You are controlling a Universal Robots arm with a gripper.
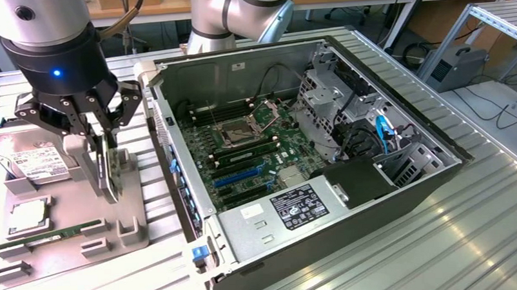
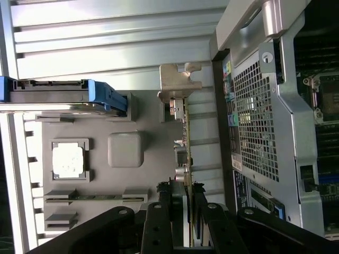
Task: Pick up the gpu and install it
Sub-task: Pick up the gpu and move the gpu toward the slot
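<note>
Over the grey tray (image 1: 134,210) at the exterior view's left, beside the open computer case (image 1: 165,80), the hand (image 1: 101,171) has its fingers narrowed onto the gpu (image 1: 112,189). The card hangs on edge above the tray between the pads. From the wrist view the gpu (image 2: 186,132) appears edge-on, its silvery bracket (image 2: 178,84) at the far end from the hand (image 2: 184,191). A hard drive (image 1: 35,159) and a green memory stick (image 1: 51,235) lie in the same tray on the ribbed metal desk (image 1: 468,234).
</note>
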